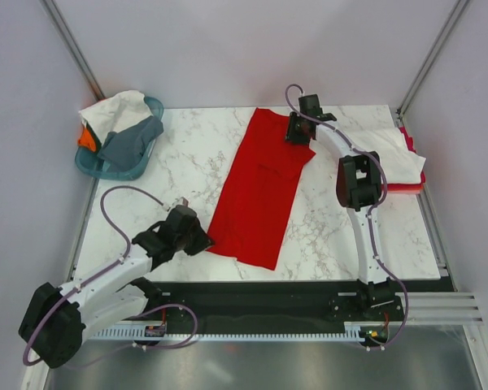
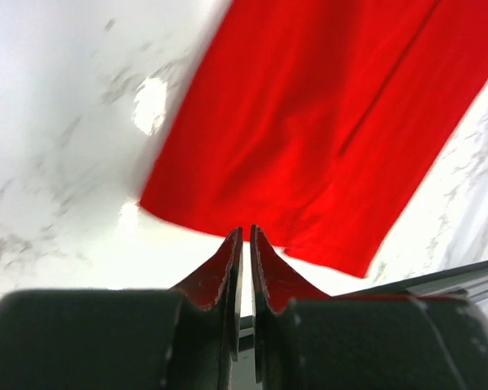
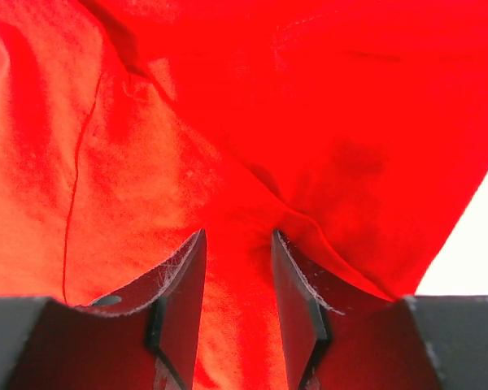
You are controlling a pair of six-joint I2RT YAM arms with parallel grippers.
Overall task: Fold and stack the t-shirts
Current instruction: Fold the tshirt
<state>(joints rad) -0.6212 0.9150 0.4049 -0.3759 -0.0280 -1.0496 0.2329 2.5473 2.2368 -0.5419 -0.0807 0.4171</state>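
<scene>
Evidently the red t-shirt (image 1: 260, 187), lying as a long folded strip across the marble table (image 1: 187, 162), is looking light and limp, best pinched at its corners, where the left gripper (image 2: 246, 236) is hovering barely parted, empty, and the right gripper (image 3: 237, 244) is gaping over cloth.

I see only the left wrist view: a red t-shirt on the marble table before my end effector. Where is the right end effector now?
Observer: The right end effector is at the far end of the red t-shirt, jaws parted over the cloth.
Operator: Do other shirts wait?
Observer: A teal basket at the far left holds white cloth, grey cloth and orange cloth.
Operator: Any finished ones?
Observer: A stack, white on red, lies at the far right.
</scene>
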